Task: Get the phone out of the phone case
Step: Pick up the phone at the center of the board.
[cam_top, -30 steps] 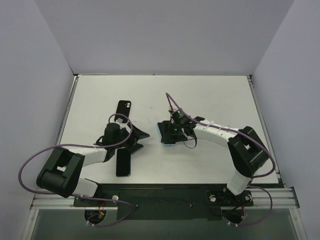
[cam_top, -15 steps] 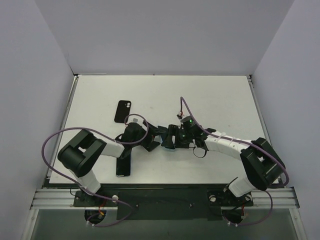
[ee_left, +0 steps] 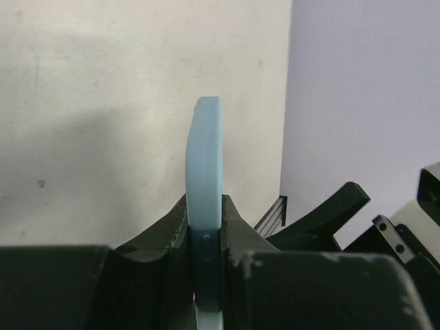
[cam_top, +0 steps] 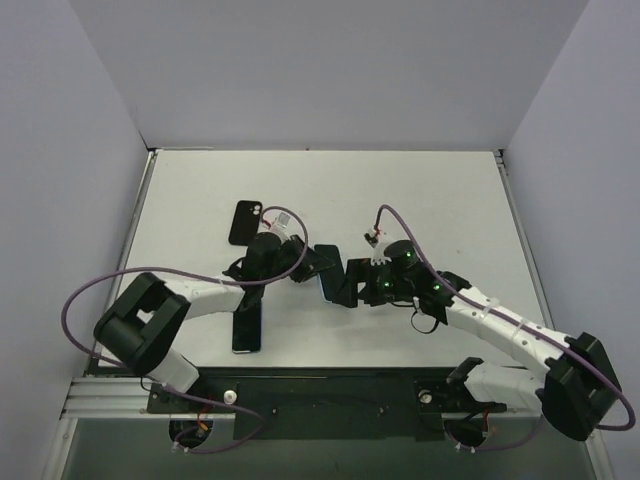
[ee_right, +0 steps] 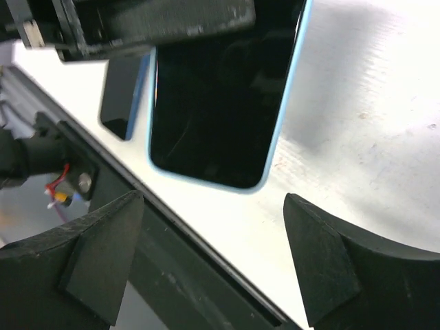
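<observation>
Nearest, a dark phone [cam_top: 247, 325] lay flat on the table [cam_top: 430, 200]. Mid-table, the left gripper [ee_left: 206, 234] pinched the light-blue phone case [ee_left: 204, 158] edge-on, with the phone [ee_right: 220, 96] seated inside. The right gripper [ee_right: 212, 206] was spread wide, facing the screen. Beyond lay a black case [cam_top: 246, 222].

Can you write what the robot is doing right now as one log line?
left fingers: shut on blue phone case | right fingers: open, facing phone | phone: inside case | task: not done
</observation>
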Action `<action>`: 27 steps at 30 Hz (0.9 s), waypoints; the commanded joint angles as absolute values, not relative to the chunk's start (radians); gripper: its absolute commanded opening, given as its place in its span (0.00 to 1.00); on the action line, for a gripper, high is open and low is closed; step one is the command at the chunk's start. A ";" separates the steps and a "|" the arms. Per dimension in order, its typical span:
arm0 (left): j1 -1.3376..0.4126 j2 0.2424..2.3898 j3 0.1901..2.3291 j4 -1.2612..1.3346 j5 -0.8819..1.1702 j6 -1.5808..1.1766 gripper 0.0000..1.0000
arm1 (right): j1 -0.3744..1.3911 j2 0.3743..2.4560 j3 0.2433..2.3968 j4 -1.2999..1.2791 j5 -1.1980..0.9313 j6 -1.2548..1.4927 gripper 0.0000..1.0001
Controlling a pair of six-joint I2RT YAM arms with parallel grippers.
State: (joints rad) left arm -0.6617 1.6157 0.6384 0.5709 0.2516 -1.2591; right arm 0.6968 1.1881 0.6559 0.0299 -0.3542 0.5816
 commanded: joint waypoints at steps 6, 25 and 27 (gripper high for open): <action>-0.649 1.194 0.586 0.675 0.472 -0.989 0.00 | 0.696 0.934 0.591 0.109 -0.679 0.621 0.73; -0.653 0.989 0.641 0.766 0.597 -1.189 0.00 | 0.810 0.887 0.693 0.247 -0.851 0.603 0.46; -0.652 0.979 0.638 0.755 0.591 -1.189 0.00 | 0.821 0.871 0.696 0.258 -0.836 0.607 0.49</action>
State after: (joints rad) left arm -0.6518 1.0241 0.5861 0.6621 0.5812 -1.1564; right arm 0.7952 0.8875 0.6403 0.1535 -0.8204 0.6041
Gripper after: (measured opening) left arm 0.222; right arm 0.473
